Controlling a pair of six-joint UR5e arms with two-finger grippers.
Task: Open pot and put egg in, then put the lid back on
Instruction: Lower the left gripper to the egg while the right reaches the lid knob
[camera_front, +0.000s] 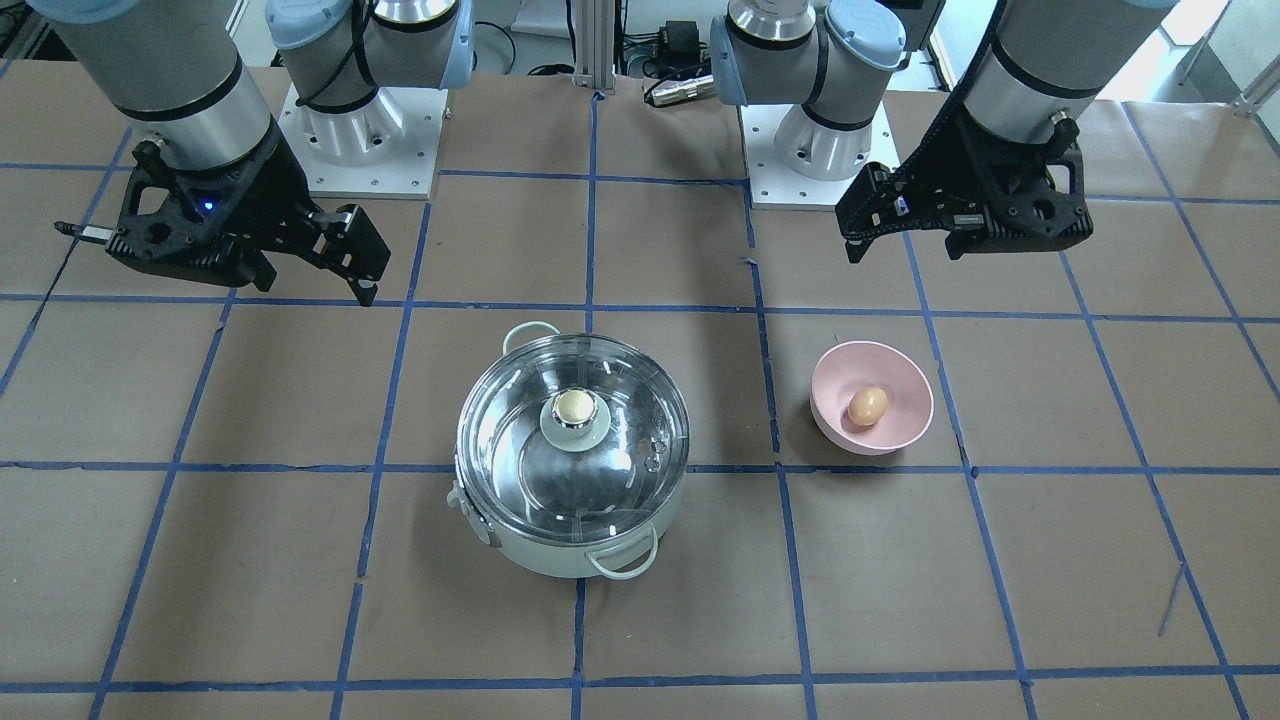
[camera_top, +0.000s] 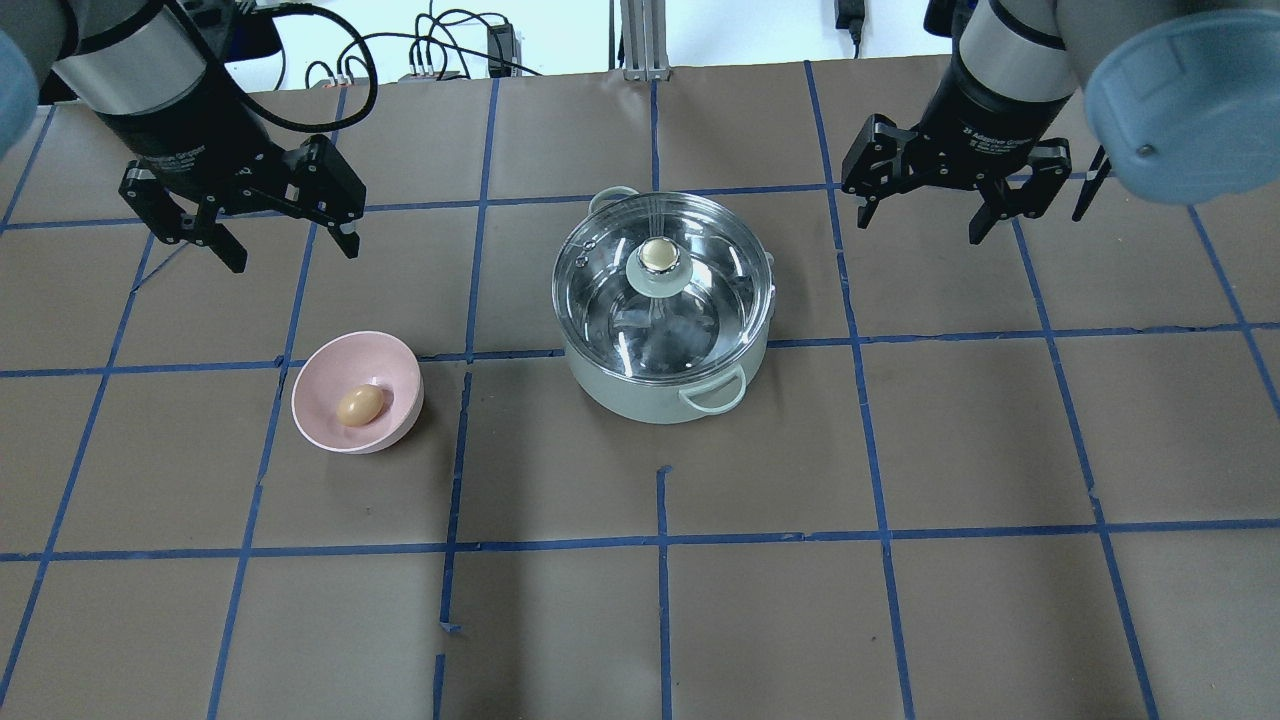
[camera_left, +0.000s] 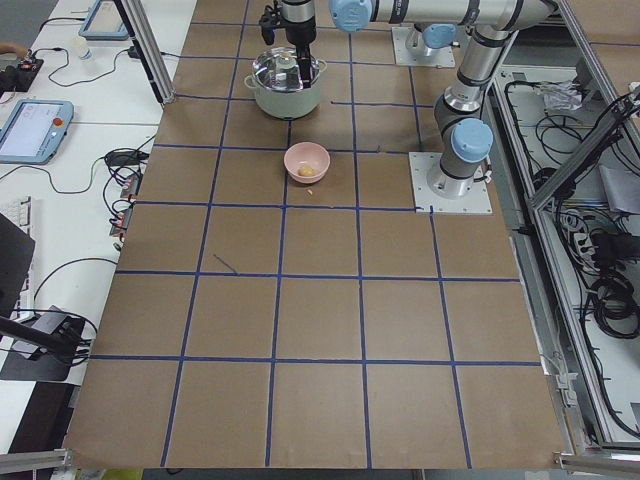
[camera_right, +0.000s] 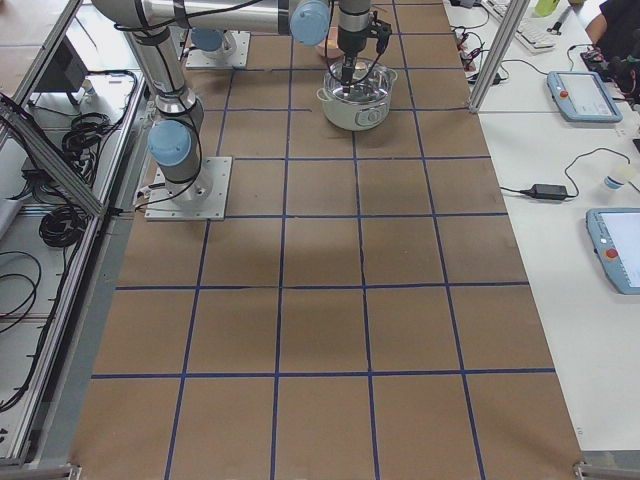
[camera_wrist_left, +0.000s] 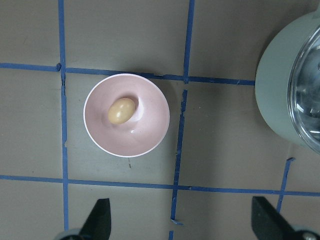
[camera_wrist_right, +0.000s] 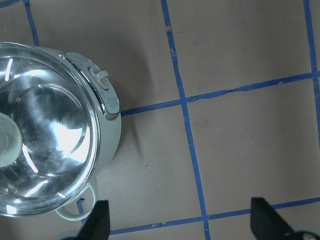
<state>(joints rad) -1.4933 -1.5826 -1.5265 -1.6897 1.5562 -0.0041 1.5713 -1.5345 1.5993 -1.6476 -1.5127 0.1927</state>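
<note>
The mint-green pot stands mid-table with the clear glass lid on it, cream-topped knob up. It also shows in the overhead view and at the edges of both wrist views. The light-brown egg lies in a pink bowl. My left gripper is open and empty, hovering behind the bowl. My right gripper is open and empty, hovering to the pot's right.
The table is brown paper with a blue tape grid. The pink bowl sits one grid square to the pot's left. The two arm bases stand at the table's robot-side edge.
</note>
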